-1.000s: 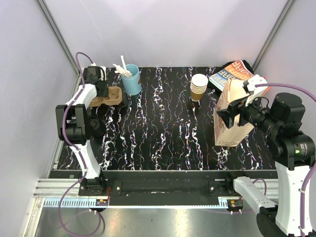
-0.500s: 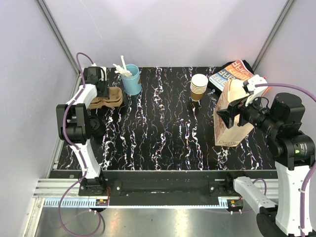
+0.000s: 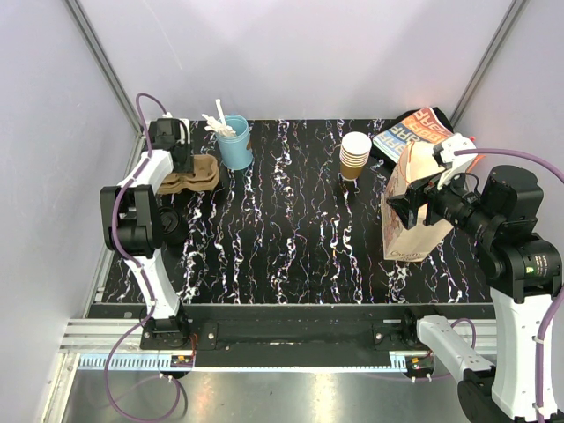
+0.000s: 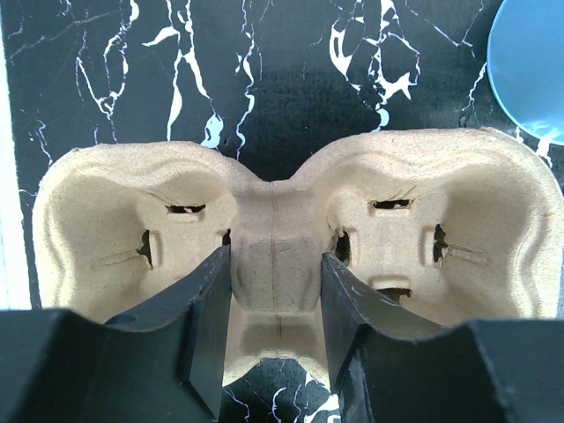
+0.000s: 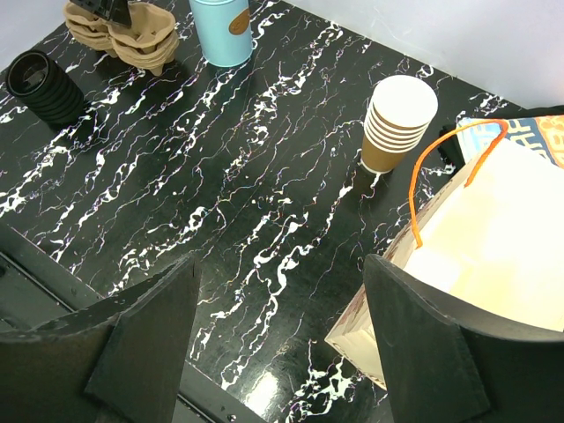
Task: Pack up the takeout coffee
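Observation:
The takeout coffee does not show in any view. My left gripper point(image 4: 275, 264) is at the table's far left point(image 3: 181, 160). It is shut on the middle ridge of a tan pulp cup carrier point(image 4: 414, 203), one finger in each empty pocket. The carrier point(image 3: 201, 173) lies on top of another carrier on the black marbled table. At the right, my right gripper point(image 5: 280, 291) hangs open and empty above the table point(image 3: 407, 201), beside the open mouth of a standing paper bag point(image 5: 502, 247) with an orange handle.
A stack of nested brown cups point(image 3: 355, 154) stands at the back centre right. A light-blue cup with white utensils point(image 3: 233, 141) is beside the carrier. A black ribbed stack point(image 5: 44, 88) sits near the left edge. A colourful printed sheet point(image 3: 414, 128) lies behind the bag point(image 3: 414, 225).

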Controlling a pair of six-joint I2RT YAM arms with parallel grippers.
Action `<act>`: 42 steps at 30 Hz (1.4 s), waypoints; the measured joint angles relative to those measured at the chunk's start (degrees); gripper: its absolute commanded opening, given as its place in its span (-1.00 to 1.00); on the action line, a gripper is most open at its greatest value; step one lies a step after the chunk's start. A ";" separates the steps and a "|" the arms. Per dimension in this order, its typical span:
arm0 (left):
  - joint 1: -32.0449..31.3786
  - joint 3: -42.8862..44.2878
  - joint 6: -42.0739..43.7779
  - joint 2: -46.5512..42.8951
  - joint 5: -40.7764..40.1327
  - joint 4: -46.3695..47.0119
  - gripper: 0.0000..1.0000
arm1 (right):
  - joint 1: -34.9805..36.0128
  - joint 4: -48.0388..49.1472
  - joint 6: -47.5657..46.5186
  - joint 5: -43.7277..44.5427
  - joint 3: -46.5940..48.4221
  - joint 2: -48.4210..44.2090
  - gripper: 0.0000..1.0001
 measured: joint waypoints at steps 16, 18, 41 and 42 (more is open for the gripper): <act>0.00 0.37 1.84 -15.61 -0.22 -2.12 -0.46 | 0.00 -0.44 -0.28 0.15 3.15 1.05 0.60; 0.00 -0.72 2.75 -18.82 0.17 -2.40 -0.46 | 0.00 -0.94 -0.48 0.22 4.26 1.33 0.61; -44.81 -10.54 22.53 -37.83 8.41 -9.53 -0.37 | 0.00 -1.18 -5.25 5.14 9.07 2.73 0.79; -47.28 -10.40 23.47 -35.47 8.61 -9.73 -0.37 | 0.00 -1.31 -5.95 4.98 9.16 2.62 0.79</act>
